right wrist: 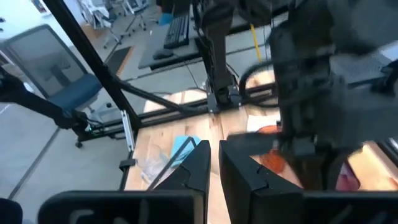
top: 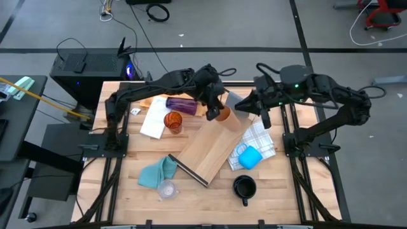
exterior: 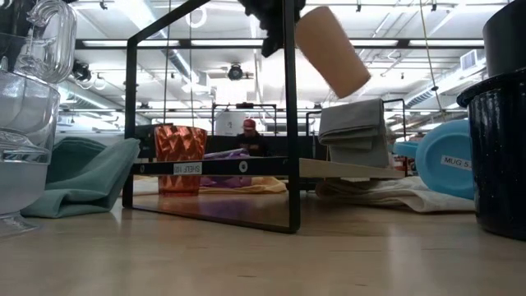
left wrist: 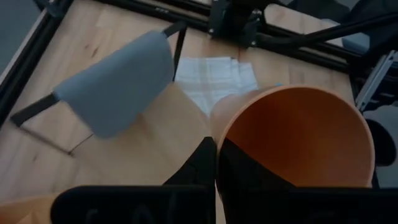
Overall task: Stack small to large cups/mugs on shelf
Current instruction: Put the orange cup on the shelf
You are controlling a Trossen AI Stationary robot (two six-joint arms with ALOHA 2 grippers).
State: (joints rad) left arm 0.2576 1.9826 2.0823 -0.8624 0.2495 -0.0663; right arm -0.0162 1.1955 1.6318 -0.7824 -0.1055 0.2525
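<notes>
The left end effector grips the tan, smooth-walled plastic-looking cup by its rim, one finger inside, holding it tilted in the air above the far end of the long light-wood shelf board, toward twelve o'clock on the worktop. It looks light, stiff and slippery, so the rim pinch suits it. The right end effector, nearly closed and empty, hovers just at three o'clock of it
</notes>
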